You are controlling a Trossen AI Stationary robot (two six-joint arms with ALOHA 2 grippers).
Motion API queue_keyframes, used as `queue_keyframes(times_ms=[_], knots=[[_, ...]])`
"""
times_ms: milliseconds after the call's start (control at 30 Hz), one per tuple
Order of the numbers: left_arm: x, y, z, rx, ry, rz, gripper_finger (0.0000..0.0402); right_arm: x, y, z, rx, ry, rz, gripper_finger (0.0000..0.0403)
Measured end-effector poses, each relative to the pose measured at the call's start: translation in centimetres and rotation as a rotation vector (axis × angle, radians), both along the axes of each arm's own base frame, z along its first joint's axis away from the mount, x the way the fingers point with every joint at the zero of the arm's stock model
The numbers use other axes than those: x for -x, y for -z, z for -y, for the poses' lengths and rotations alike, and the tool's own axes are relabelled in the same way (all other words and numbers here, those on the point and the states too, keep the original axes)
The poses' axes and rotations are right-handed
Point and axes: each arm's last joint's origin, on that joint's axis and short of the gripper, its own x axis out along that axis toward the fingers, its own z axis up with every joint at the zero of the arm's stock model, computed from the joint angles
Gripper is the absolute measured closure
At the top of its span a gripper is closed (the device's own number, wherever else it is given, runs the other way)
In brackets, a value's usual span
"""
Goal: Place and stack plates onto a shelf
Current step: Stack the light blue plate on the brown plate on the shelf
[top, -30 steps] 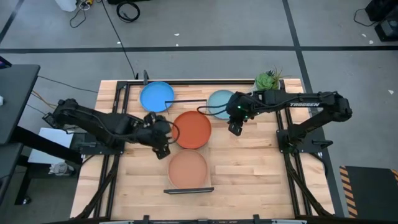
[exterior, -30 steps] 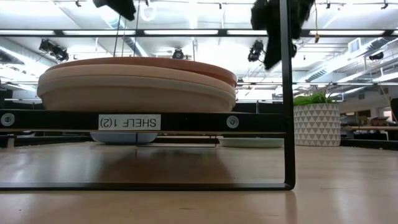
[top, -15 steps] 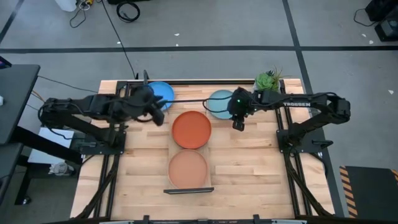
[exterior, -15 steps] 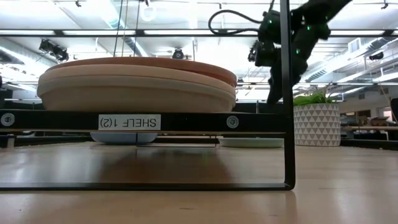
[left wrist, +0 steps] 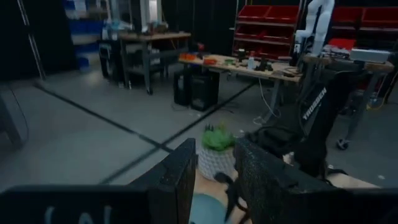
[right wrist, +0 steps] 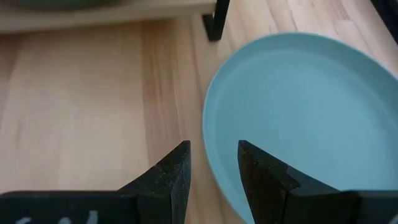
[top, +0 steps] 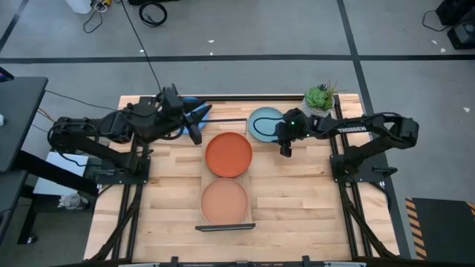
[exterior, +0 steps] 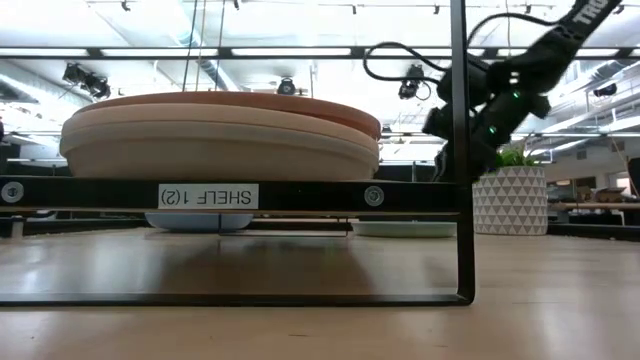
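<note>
With right gripper open — at light blue plate

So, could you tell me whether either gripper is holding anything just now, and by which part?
Neither holds anything. The right gripper is open beside the light blue plate's rim; the left gripper is open too.

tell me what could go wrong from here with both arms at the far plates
The right gripper, open, sits at the light blue plate's rim; closing off-line could push it toward the plant pot. The left gripper is over the bright blue plate, well clear of the orange plate.
</note>
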Motion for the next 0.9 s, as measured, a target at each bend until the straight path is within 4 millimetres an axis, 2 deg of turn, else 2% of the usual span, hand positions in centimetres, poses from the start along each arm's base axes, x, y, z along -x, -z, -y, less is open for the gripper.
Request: queue_keyframes(times_ms=[200, 433, 667, 900], knots=[[0.1, -0.2, -0.1, -0.082, -0.057, -0.039, 0.0281, 1.3, 2.0, -0.5, 0.046, 0.003, -0.008, 0.0263], [0.2, -0.2, -0.3, -0.085, -0.113, -0.045, 0.0281, 2.6, 3.5, -0.8, 0.051, 0.044, -0.065, 0.0263], [0.2, -0.1, -0.3, -0.105, -0.123, -0.068, 0.0281, 2.6, 3.8, -1.5, -0.031, 0.045, -0.064, 0.0275], [0.2, 0.0, -0.2, -0.109, -0.119, -0.079, 0.0281, 2.2, 3.8, -2.3, 0.022, 0.002, -0.086, 0.0294]])
